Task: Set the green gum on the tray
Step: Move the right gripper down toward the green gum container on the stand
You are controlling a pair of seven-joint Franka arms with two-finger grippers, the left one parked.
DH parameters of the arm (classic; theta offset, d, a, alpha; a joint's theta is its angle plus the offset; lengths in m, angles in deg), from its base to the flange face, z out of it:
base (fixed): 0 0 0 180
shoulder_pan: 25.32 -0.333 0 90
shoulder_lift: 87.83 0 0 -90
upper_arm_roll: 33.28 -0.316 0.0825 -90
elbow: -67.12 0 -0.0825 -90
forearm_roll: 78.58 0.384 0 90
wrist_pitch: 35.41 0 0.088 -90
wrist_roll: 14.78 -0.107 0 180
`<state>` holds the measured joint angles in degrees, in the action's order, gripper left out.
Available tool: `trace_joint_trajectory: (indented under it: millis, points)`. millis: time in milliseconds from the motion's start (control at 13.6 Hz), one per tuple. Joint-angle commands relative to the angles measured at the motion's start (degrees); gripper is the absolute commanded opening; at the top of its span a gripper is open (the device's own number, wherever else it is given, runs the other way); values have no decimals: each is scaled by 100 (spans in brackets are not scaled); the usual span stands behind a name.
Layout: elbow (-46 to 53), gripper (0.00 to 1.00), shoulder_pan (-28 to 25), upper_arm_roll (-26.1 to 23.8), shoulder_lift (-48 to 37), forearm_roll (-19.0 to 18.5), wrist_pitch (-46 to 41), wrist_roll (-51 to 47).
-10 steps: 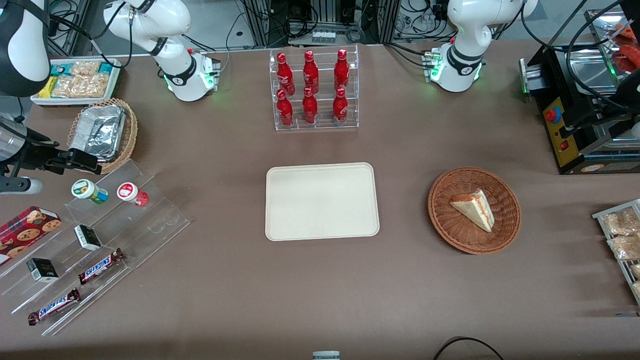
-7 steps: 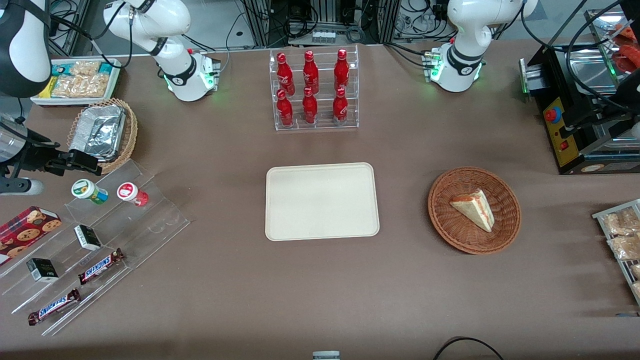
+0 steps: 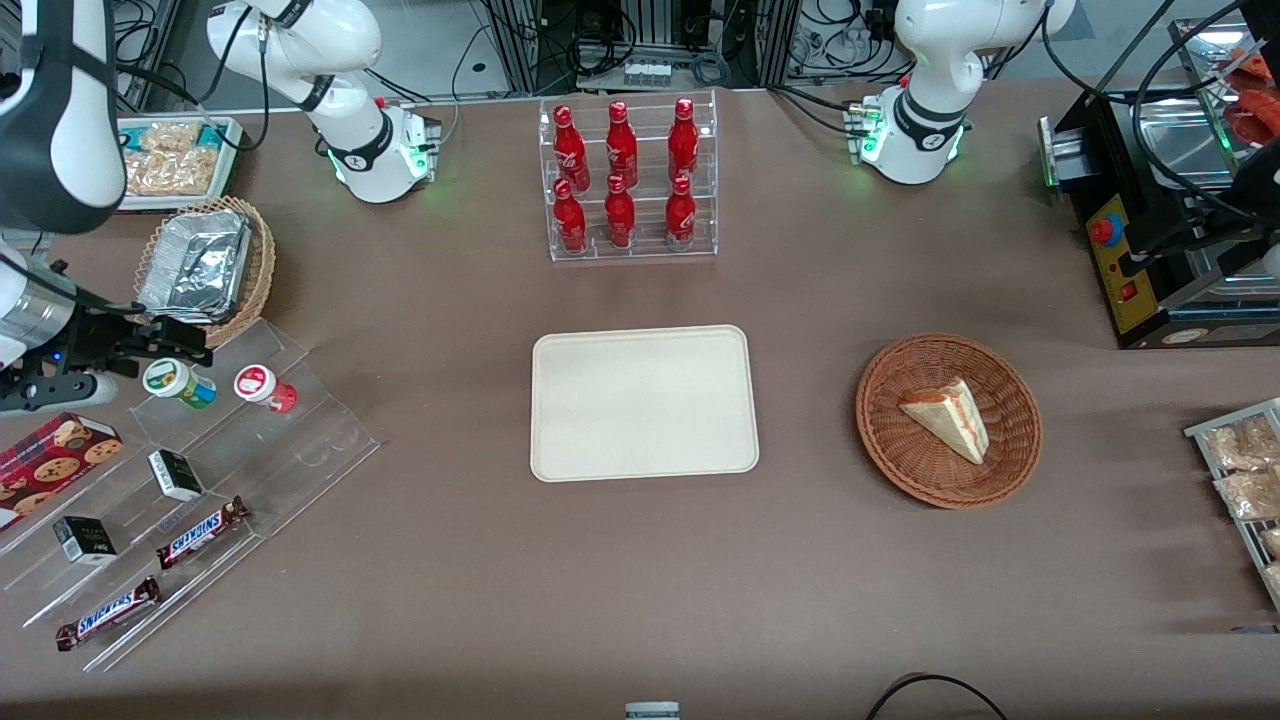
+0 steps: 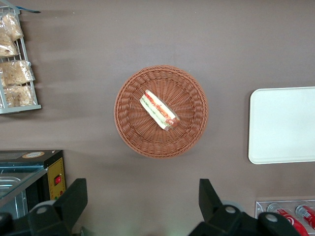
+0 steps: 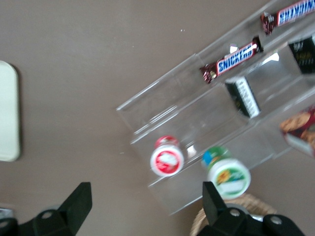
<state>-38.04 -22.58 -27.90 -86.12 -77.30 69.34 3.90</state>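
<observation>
The green gum [image 3: 178, 382] lies on the top step of a clear acrylic stand [image 3: 300, 440], beside a red canister [image 3: 262, 387]. Its white lid with the green-and-orange label shows in the right wrist view [image 5: 227, 174], next to the red canister [image 5: 167, 156]. My right gripper [image 3: 175, 340] is open and empty. It hovers high above the green gum, slightly farther from the front camera; in the right wrist view [image 5: 146, 199] one finger is next to the gum's lid. The cream-beige tray [image 3: 640, 400] lies empty at the table's middle; its edge shows in the right wrist view [image 5: 7, 113].
The stand also holds Snickers bars [image 3: 200, 532] and small dark boxes [image 3: 175, 474]. A wicker basket with a foil pan [image 3: 205, 268] stands close by the gripper. A rack of red bottles [image 3: 625, 180] and a sandwich basket [image 3: 948, 420] stand farther along the table.
My right gripper has moved nearer to the front camera and closer to the green gum. The gum and the other things have not moved.
</observation>
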Motion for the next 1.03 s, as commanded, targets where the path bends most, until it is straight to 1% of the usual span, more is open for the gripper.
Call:
trace_joint_trajectory:
  millis: [0, 147, 220, 367, 514, 661, 954]
  points:
    - [-662, 100, 314, 7, -214, -66, 693, 1117]
    - [-996, 100, 568, 7, -267, -58, 1186, 2310]
    - [-1137, 100, 770, -1, -259, 3, 1310, 2647]
    - [-1462, 100, 964, -1, -267, 39, 1591, 3000]
    - [-1700, 100, 1062, 7, -276, 126, 1899, 3596]
    - [-1902, 100, 1194, -1, -259, 267, 2101, 3740]
    - [-2052, 99, 1194, -1, -276, 285, 2164, 3731]
